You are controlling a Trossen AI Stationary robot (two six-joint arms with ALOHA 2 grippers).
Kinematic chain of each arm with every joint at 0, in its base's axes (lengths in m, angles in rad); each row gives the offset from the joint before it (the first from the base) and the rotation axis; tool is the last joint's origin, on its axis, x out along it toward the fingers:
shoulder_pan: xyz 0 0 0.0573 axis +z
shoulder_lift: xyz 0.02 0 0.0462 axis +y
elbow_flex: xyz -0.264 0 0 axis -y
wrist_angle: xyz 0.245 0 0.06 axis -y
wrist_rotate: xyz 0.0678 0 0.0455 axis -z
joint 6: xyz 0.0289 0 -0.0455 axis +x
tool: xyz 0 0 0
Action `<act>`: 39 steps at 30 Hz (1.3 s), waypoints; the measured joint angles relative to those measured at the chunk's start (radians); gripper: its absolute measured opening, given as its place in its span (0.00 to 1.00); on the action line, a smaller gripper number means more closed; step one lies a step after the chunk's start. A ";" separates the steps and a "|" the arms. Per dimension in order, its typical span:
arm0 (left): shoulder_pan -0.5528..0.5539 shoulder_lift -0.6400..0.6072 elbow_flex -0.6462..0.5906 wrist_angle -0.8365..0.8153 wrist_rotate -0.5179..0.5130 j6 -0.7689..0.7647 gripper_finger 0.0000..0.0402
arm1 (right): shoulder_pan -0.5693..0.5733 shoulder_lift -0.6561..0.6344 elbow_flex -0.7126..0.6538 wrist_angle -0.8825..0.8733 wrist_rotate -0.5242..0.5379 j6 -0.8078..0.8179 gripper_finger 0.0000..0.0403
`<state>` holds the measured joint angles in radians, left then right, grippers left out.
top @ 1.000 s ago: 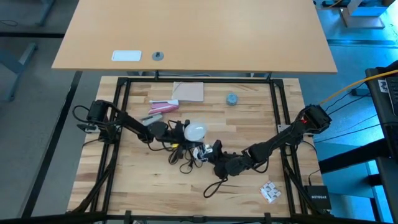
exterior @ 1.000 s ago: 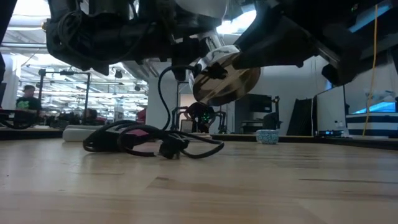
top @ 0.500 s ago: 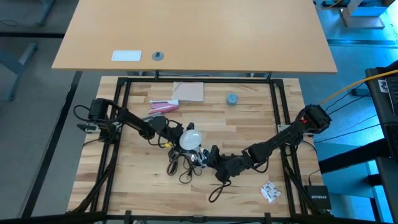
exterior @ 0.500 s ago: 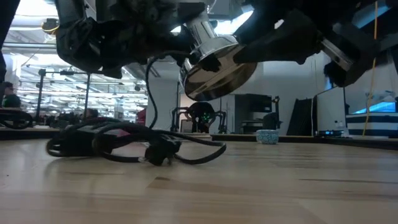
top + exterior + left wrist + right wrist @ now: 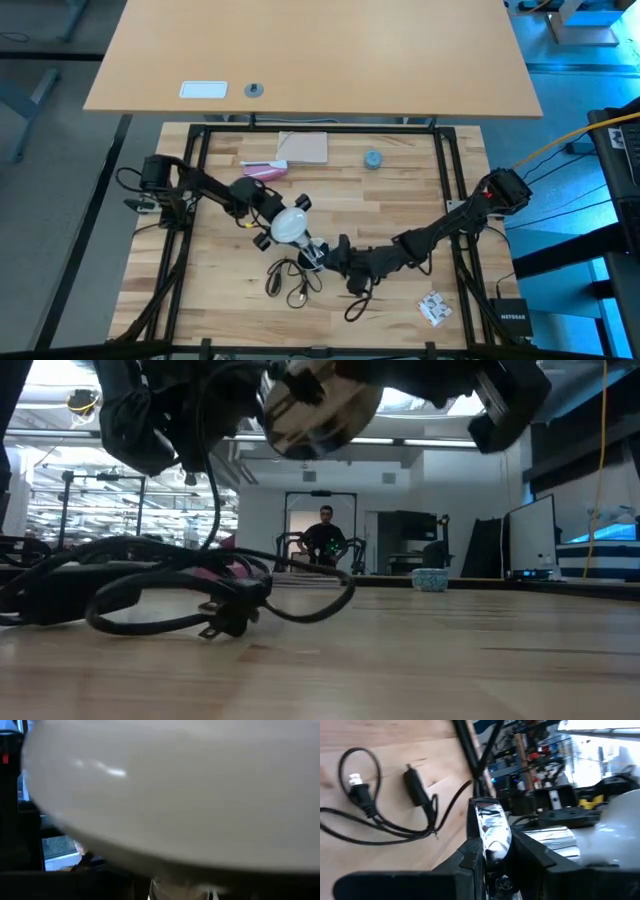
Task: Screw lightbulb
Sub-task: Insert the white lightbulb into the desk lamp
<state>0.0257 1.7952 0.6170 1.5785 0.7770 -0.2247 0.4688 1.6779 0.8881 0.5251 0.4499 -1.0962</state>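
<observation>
Cord [image 5: 190, 595] slack on worktop [image 5: 420, 660], nearest the low camera. Above it, right hand [image 5: 322, 257] clenched on socket [image 5: 318, 405], lifted clear. Left hand [image 5: 268, 215] clamped on bulb [image 5: 289, 226], base at socket mouth. Looks mated; whether threads have caught I can't tell. Seating turns likely remain.

Your tabletop [image 5: 400, 200] is pale butcher-block wood inside a black frame. Lying directly on it you have a coiled black cord [image 5: 290, 280] near the front centre, a tan pad [image 5: 303, 147] and small blue-grey cap [image 5: 372, 159] toward the back, and a crumpled wrapper [image 5: 433, 309] front right.
</observation>
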 joint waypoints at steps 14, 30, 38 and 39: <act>0.001 -0.077 0.002 -0.006 0.018 -0.009 0.39 | 0.003 0.000 0.000 0.166 0.078 -0.014 0.20; 0.064 -0.076 0.001 -0.013 0.016 -0.059 0.39 | 0.005 0.000 0.002 0.129 0.245 0.072 0.21; 0.084 -0.075 0.000 -0.021 0.016 -0.067 0.39 | 0.000 -0.003 0.004 0.060 0.216 0.071 0.21; 0.084 -0.075 0.000 -0.018 0.005 -0.067 0.39 | 0.000 -0.003 0.004 0.060 0.220 0.067 0.21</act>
<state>0.1101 1.7206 0.6167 1.5602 0.7817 -0.2920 0.4690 1.6745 0.8925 0.5847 0.6701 -1.0291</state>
